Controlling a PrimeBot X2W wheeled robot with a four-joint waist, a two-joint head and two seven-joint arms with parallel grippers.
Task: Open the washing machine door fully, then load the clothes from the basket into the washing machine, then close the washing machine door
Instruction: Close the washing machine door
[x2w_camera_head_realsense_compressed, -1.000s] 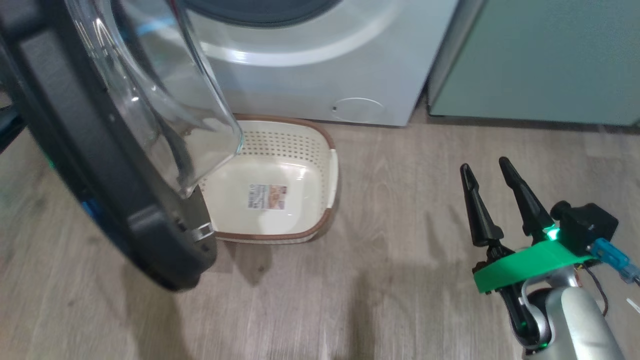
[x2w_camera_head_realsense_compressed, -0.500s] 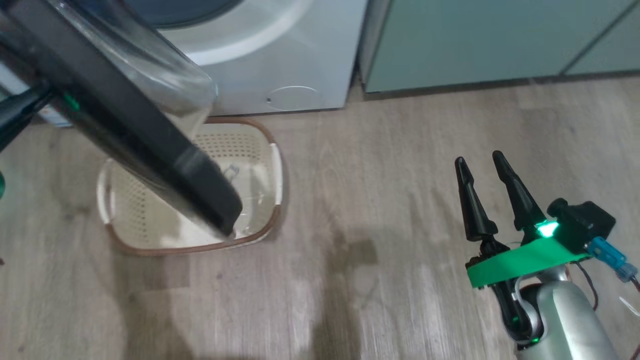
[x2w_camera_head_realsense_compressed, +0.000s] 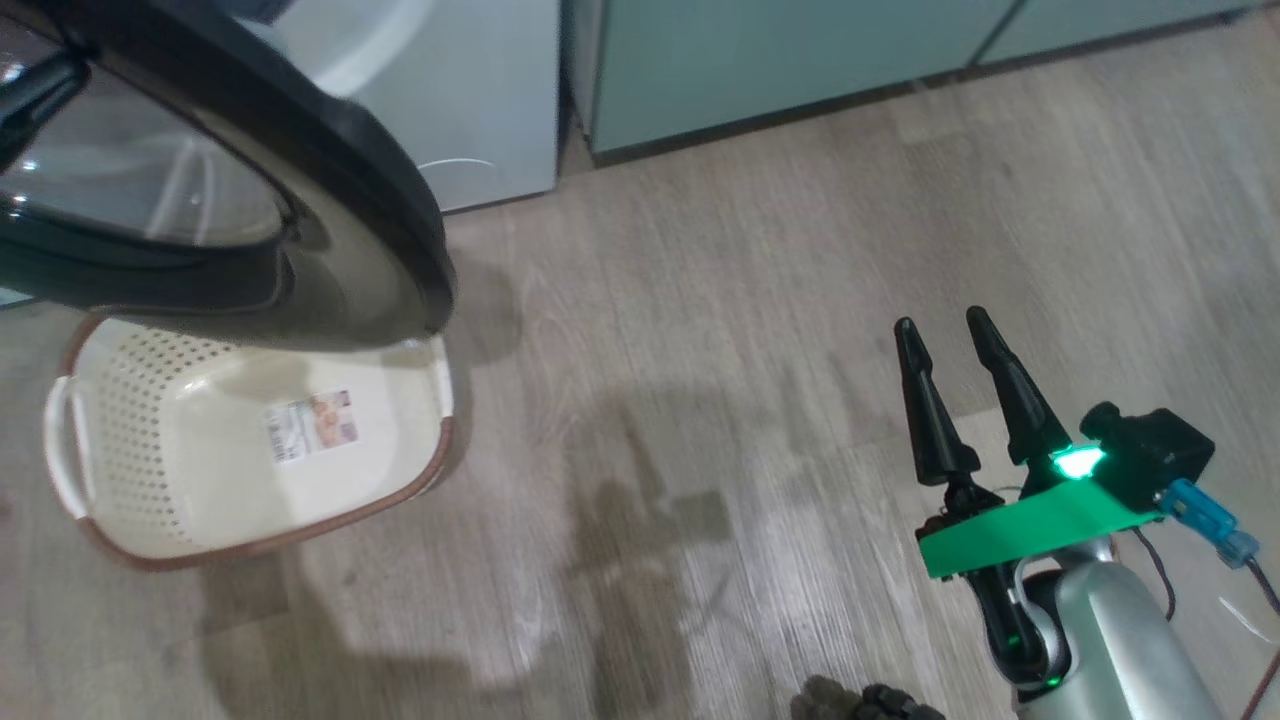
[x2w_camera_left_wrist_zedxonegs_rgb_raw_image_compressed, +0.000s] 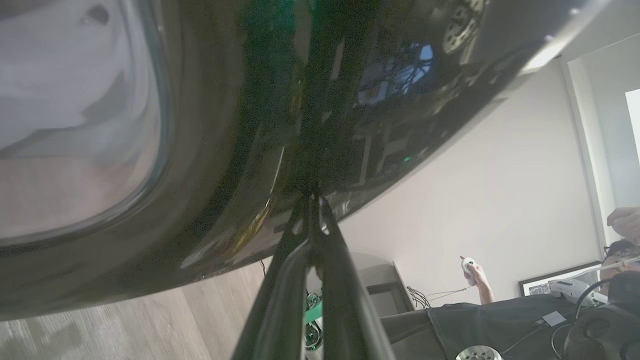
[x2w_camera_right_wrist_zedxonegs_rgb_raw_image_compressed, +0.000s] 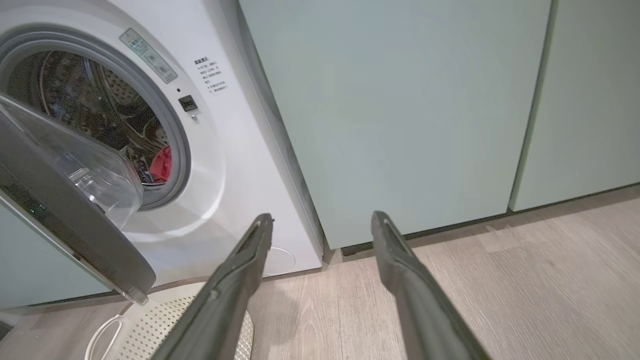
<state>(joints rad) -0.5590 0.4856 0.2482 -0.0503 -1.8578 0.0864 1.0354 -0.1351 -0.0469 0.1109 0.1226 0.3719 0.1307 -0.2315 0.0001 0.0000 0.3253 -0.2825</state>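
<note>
The washing machine door (x2w_camera_head_realsense_compressed: 350, 200) stands partly open over the far rim of the basket (x2w_camera_head_realsense_compressed: 120, 480), which holds just its paper label. My left gripper (x2w_camera_left_wrist_zedxonegs_rgb_raw_image_compressed: 312, 197) is shut, its tips pressed against the door's (x2w_camera_left_wrist_zedxonegs_rgb_raw_image_compressed: 240, 125) glossy black ring; it shows dark at the left edge of the head view (x2w_camera_head_realsense_compressed: 60, 75). My right gripper (x2w_camera_head_realsense_compressed: 945, 335) hovers open and empty above the floor at the lower right. Along its spread fingers (x2w_camera_right_wrist_zedxonegs_rgb_raw_image_compressed: 250, 260) I see the washing machine (x2w_camera_right_wrist_zedxonegs_rgb_raw_image_compressed: 235, 150), its steel drum, and red clothes (x2w_camera_right_wrist_zedxonegs_rgb_raw_image_compressed: 161, 164) inside.
Pale green cabinets (x2w_camera_right_wrist_zedxonegs_rgb_raw_image_compressed: 400, 100) stand right of the washer. Wood floor (x2w_camera_head_realsense_compressed: 700, 350) stretches between the basket and my right arm. A person (x2w_camera_left_wrist_zedxonegs_rgb_raw_image_compressed: 500, 320) sits behind me, one hand (x2w_camera_left_wrist_zedxonegs_rgb_raw_image_compressed: 472, 270) raised with a controller.
The head camera has turned, shifting the whole scene left. The door has swung toward the machine and now shows its outer face above the basket. My right gripper stays open.
</note>
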